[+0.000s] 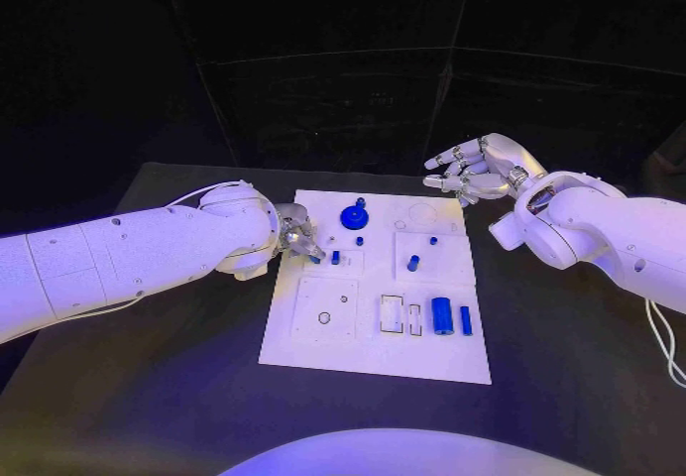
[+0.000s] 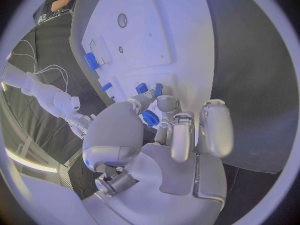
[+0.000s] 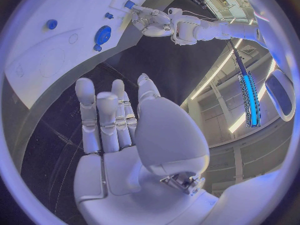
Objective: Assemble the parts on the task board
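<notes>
Black table (image 1: 171, 397), dark room behind. White task board (image 1: 375, 352) at table centre, blue parts (image 1: 443, 315) lying and standing on it. Left hand (image 1: 297, 236) at board's left edge, fingertips pinching a small blue part (image 2: 142, 88). Right hand (image 1: 479, 167) hovers beyond board's far right corner, fingers spread, holding nothing.

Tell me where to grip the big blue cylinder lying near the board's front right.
Take the blue cylinder across its middle, coming straight down from above. It lies flat on the board with a neighbour close on its right side, so fingers fit best at its rounded flanks.
</notes>
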